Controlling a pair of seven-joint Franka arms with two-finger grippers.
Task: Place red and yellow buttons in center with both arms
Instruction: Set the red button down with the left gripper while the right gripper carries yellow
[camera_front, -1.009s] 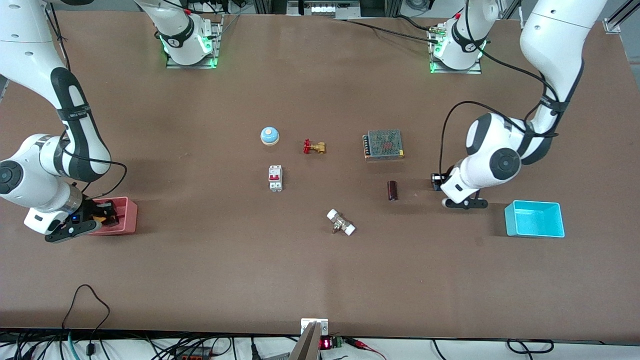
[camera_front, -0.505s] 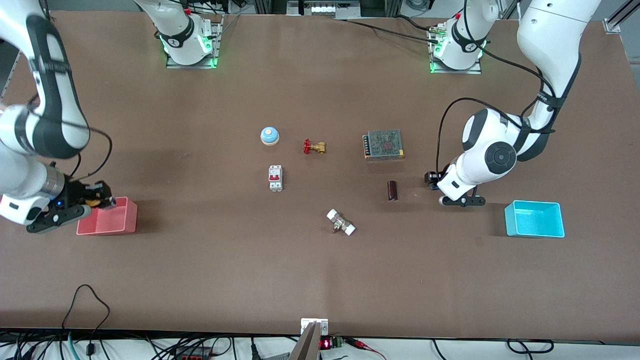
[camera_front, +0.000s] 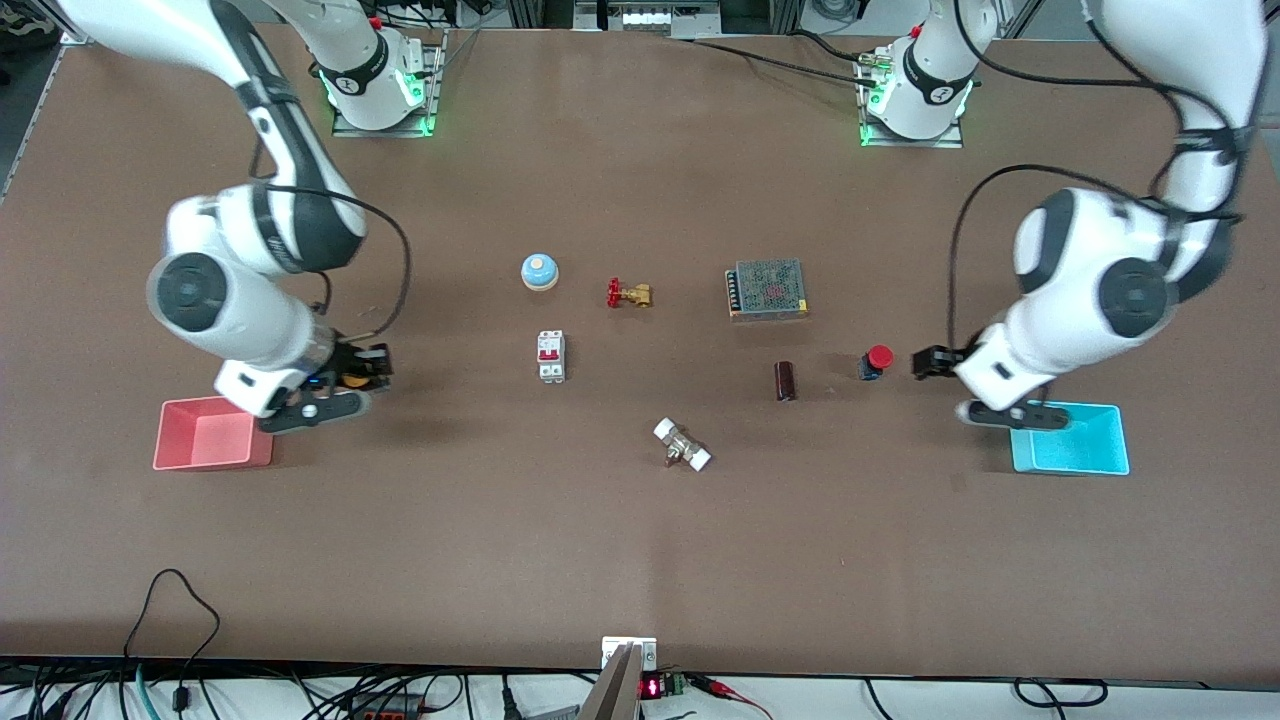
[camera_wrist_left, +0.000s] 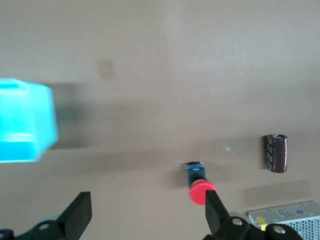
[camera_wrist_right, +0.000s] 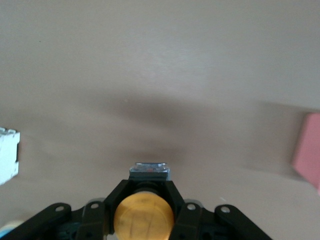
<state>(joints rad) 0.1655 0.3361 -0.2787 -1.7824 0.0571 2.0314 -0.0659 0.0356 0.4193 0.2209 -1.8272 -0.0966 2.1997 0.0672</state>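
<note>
Over the bench, between the pink bin and the white breaker switch, the right pincer hung clenched on the yellow button. Right wrist view: both fingers pressed against the black body just under the orange-yellow cap, bare bench below, pink bin off to one edge, breaker at the other.

Left pincer: released, fingers spread wide, nothing between them. Red button stood upright on the bench just ahead of that pincer, apart from it, with the dark cylinder close by toward the bench middle. Cyan bin lay partly under the left wrist.

Step in hand, as judged: red button's share looked done, set down at the left arm's side of the middle cluster; yellow button was mid-carry. Task roughly half through.

Next move, as judged: right arm to bring the yellow button on toward the middle, lower it to a bare patch near the breaker, and open only once the body sits flat. Stubby body with a broad cap could tip if let go high or tilted. Breaker and the white-ended fitting lay near the likely path, so clearance wanted.
</note>
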